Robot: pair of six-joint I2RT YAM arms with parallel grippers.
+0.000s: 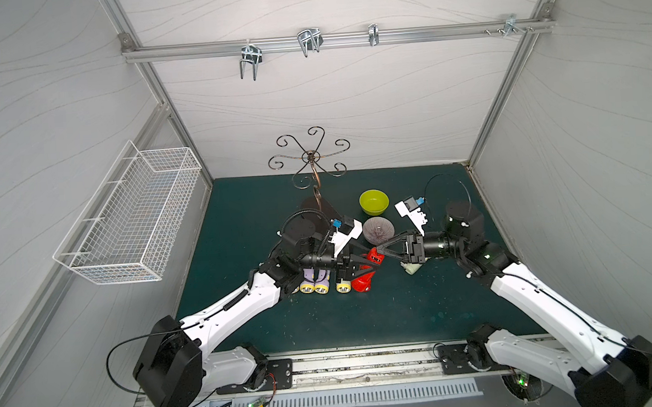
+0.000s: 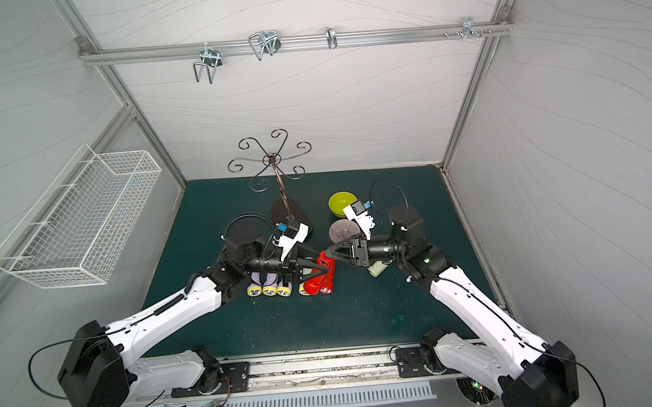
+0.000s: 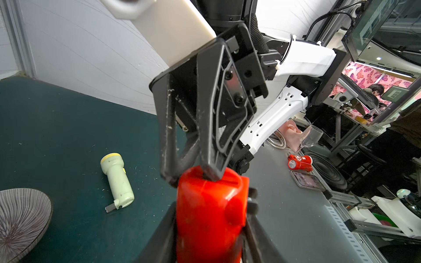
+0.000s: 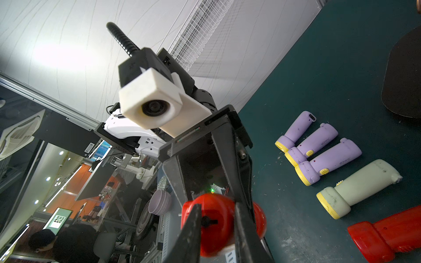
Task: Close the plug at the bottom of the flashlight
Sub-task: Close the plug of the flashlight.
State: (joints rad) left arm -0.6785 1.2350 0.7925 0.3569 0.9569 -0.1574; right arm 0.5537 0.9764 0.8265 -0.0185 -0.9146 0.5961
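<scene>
A red flashlight [image 3: 209, 216] hangs in the air over the middle of the mat, and my left gripper [image 3: 211, 200] is shut on its body, one finger on each side. In both top views the left gripper [image 1: 373, 262] meets the right gripper [image 1: 378, 250] tip to tip at the flashlight [image 2: 325, 260]. The right gripper [image 4: 217, 211] has its narrow-set fingertips [image 3: 210, 174] pressed on the flashlight's bottom end [image 4: 218, 236], the dark slot there between them. The plug itself I cannot make out; a pale blur shows at the end's edge.
On the mat lie three lilac flashlights [image 4: 319, 148], a pale one [image 4: 357, 189] and a second red one [image 4: 391, 234]. Another pale flashlight [image 3: 117, 180] lies under the right arm, its prongs folded out. A striped bowl [image 1: 378, 228], a green bowl [image 1: 373, 201] and a hook stand [image 1: 310, 156] stand behind.
</scene>
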